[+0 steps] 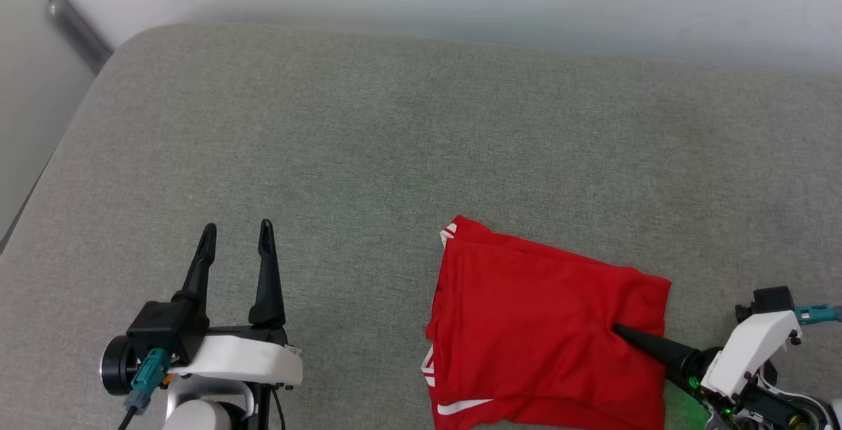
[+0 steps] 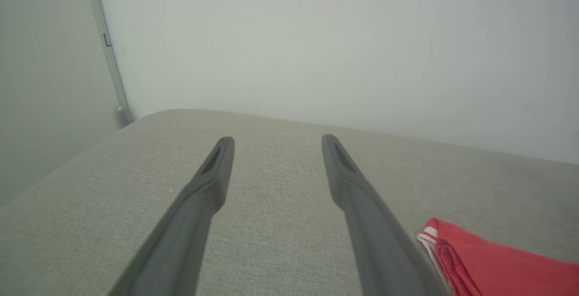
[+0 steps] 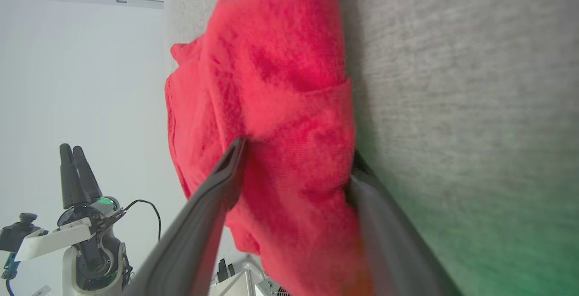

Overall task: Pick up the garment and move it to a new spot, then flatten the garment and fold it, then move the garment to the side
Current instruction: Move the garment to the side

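The garment [image 1: 539,331] is seen as a red shirt, folded into a compact, roughly rectangular bundle. It is laid on the grey upholstered surface [image 1: 395,141], in the near right part of it. White-and-red striped trim is shown at the far left corner and on the near left edge, and 1 white stripe is seen close to the near edge. Soft creases are spread over the top layer. The right edge is bunched and straddled by the 2 widely spread fingers of the right end effector [image 3: 297,149], 1 laid on top, 1 underneath.
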`<state>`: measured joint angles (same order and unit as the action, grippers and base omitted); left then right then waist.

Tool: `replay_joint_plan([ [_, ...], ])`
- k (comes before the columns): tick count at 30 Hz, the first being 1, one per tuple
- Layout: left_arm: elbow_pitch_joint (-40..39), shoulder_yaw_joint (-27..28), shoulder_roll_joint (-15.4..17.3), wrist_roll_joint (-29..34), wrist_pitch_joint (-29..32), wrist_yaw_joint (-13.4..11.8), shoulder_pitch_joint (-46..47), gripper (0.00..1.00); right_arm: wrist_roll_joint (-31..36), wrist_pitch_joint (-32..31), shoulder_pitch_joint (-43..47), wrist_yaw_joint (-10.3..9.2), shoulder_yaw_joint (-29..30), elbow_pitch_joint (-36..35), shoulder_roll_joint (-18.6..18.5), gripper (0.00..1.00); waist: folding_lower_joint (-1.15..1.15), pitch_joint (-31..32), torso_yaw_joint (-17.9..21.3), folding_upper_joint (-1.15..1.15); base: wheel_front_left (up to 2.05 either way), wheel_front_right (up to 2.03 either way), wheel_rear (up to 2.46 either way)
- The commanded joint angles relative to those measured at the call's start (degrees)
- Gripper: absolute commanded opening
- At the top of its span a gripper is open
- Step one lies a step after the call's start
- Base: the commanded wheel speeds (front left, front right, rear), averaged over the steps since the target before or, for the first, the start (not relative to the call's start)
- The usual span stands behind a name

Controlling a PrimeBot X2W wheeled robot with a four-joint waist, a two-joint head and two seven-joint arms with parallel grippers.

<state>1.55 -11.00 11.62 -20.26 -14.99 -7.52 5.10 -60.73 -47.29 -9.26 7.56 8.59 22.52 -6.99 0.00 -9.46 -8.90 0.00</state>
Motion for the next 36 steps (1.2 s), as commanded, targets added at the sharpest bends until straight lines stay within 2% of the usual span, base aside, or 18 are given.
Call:
replay_joint_plan([
  [1,0.2,0.1,-0.4,0.3,-0.3,0.3,0.7,1.00,-0.2,-1.1,0.7,-0.14,-0.9,2.0,0.6,1.00,0.00,-0.2,-0.4,0.00,0.00,0.00,0.00],
  [2,0.4,0.4,-0.6,0.5,-0.3,0.5,0.7,1.00,-0.6,-1.6,0.6,-0.14,-1.2,2.7,0.9,0.84,0.00,-0.1,-0.4,0.00,0.00,0.00,0.00],
  [3,0.5,0.6,-0.7,0.7,-0.3,0.6,0.6,1.00,-0.9,-1.9,0.4,-0.15,-1.5,2.9,1.0,0.07,0.00,-0.1,-0.5,0.00,0.00,0.00,0.00],
  [4,0.7,0.8,-0.8,0.9,-0.3,0.7,0.5,1.00,-0.9,-2.1,0.3,-0.14,-1.7,3.0,0.8,0.00,0.00,0.1,-0.5,0.00,0.00,0.00,0.00],
  [11,1.4,1.8,-1.0,2.1,-0.3,1.4,-1.0,1.00,4.2,1.7,-0.6,-0.10,-5.0,-1.9,-3.0,0.00,0.00,2.4,1.4,0.00,0.00,0.00,0.00],
  [16,1.2,2.5,-0.4,2.6,-0.2,1.7,-2.2,1.00,14.3,5.1,-1.5,-0.10,-8.4,-4.6,-6.5,0.00,0.00,4.4,5.5,0.00,0.00,0.00,0.00],
  [21,0.6,2.1,0.0,2.9,-0.2,2.2,-2.5,1.00,25.4,5.4,-2.9,-0.10,-10.2,-6.3,-9.7,0.00,0.00,4.5,11.6,0.00,0.00,0.00,0.00],
  [25,-0.4,1.2,0.1,3.1,0.0,2.7,-1.1,1.00,31.1,5.1,-4.2,-0.11,-10.2,-7.2,-10.4,0.00,0.00,2.7,17.1,0.00,0.00,0.00,0.00],
  [29,-1.4,0.6,0.1,3.4,0.2,2.9,0.6,1.00,34.0,5.6,-7.0,-0.10,-10.8,-6.8,-10.4,0.00,0.00,0.0,22.7,0.00,0.00,0.00,0.00],
  [33,-3.1,-0.7,0.4,4.4,1.0,3.3,4.0,1.00,35.5,9.6,-12.1,-0.10,-11.2,-3.9,-11.3,0.00,0.00,-5.3,28.4,0.00,0.00,0.00,0.00],
  [36,-4.5,-1.4,1.2,5.4,2.2,3.7,6.5,1.00,35.7,13.5,-16.1,-0.10,-10.7,-1.7,-11.8,0.00,0.00,-9.3,30.7,0.00,0.00,0.00,0.00],
])
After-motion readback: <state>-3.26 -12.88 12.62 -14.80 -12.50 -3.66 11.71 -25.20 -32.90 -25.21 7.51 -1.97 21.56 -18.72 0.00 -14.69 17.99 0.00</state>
